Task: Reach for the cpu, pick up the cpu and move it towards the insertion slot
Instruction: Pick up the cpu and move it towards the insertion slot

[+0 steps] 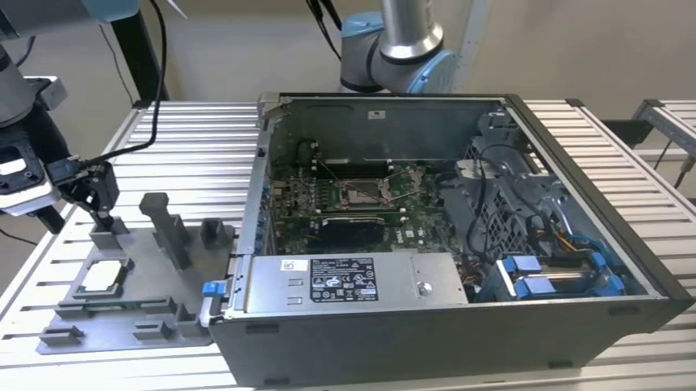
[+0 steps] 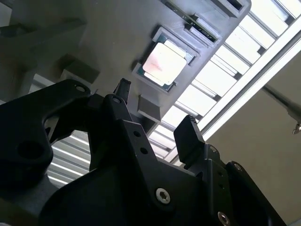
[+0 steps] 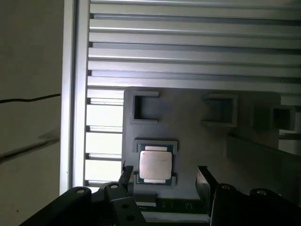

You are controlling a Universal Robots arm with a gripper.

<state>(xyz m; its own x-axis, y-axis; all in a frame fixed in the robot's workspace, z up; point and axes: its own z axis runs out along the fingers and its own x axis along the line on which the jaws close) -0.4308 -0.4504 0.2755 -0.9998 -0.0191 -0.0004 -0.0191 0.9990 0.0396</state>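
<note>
Above the grey fixture plate, the jaws hang spread wide and empty, clear of the cpu.

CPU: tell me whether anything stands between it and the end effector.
Nothing visible does. In the first wrist view the cpu lies uncovered in its grey fixture nest, and the open end effector faces it with only air between.

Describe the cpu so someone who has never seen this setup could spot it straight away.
Start at the open computer case; on the exterior view's left of it a grey fixture plate lies on the slatted table. The cpu lies flat in a shallow square frame on that plate. It is the one pale, shiny square there; the blocks around it are dull grey plastic.
</note>
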